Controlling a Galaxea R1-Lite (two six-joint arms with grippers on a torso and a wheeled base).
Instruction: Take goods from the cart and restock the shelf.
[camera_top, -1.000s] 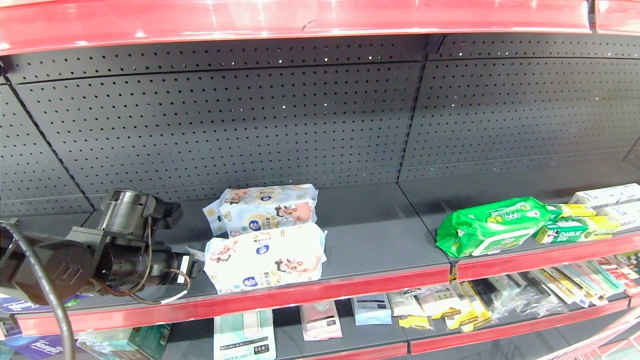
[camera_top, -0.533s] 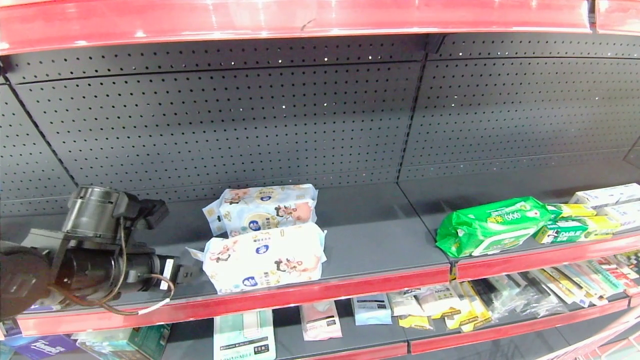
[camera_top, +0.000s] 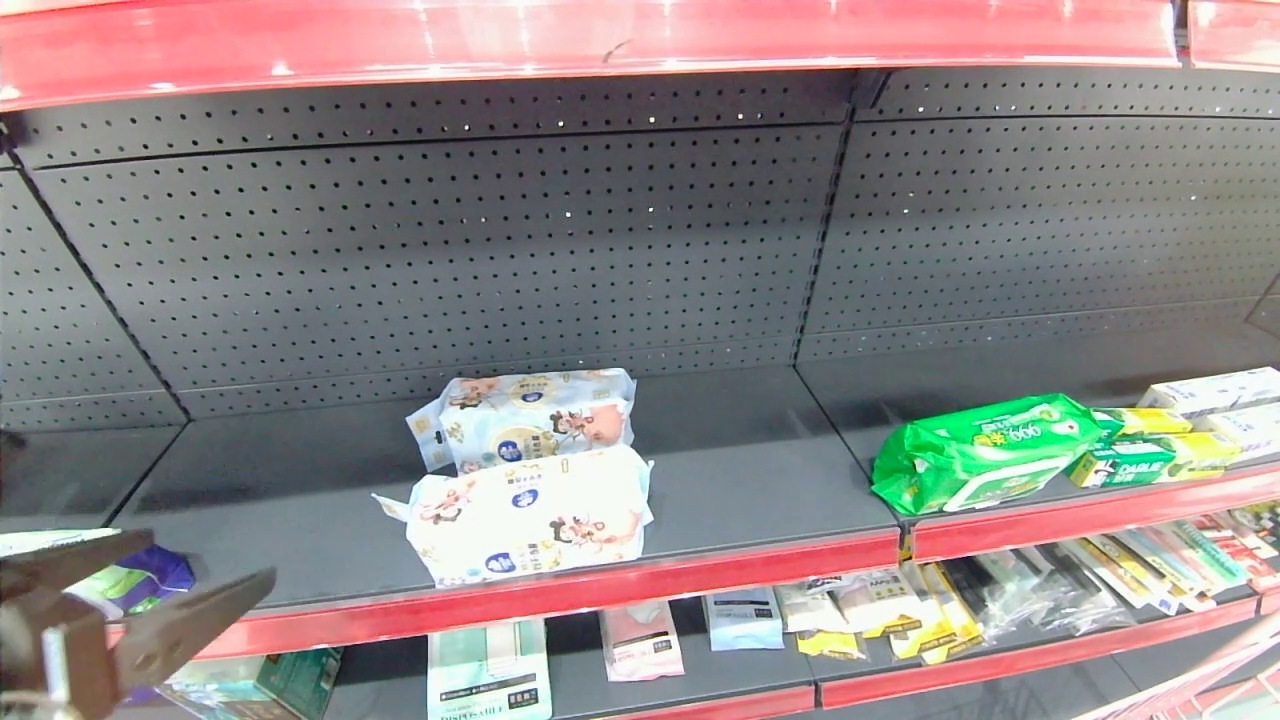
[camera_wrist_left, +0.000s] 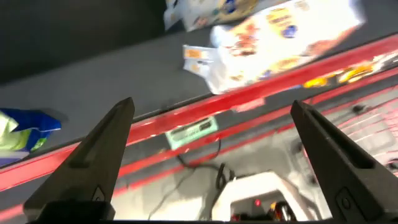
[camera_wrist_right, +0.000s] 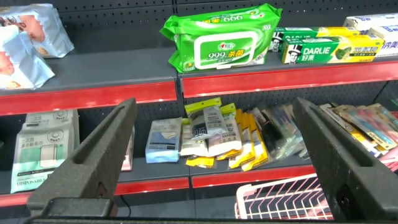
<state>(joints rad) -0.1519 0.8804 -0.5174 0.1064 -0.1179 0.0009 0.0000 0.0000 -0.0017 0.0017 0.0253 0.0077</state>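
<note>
The left pincer (camera_top: 210, 558) is now hanging at 8 o'clock in the head view, just before the red front edge of the shelf (camera_top: 760, 480), its fingers spread wide and holding nothing. A second ago that arm's wrist was lying over the shelf at 9 o'clock of the front wipe pack (camera_top: 530, 515), close beside it. Half a second ago it was sliding away toward 9 o'clock, and now it is drawn clear of the board. The front wipe pack is lying flat where it was, near the shelf's edge, with the rear wipe pack (camera_top: 525, 415) just behind it at 12 o'clock; neither is shifting. A blue and green packet (camera_top: 140, 580) is sitting just behind the left pincer. The green wipe pack (camera_top: 985, 450) is resting at 3 o'clock in the next bay, with toothpaste boxes (camera_top: 1150, 455) beside it. The right pincer (camera_wrist_right: 214, 102) is also spread and empty, facing the small packets (camera_wrist_right: 211, 134) on the lower shelf, with a white wire basket (camera_wrist_right: 286, 199) near them
</note>
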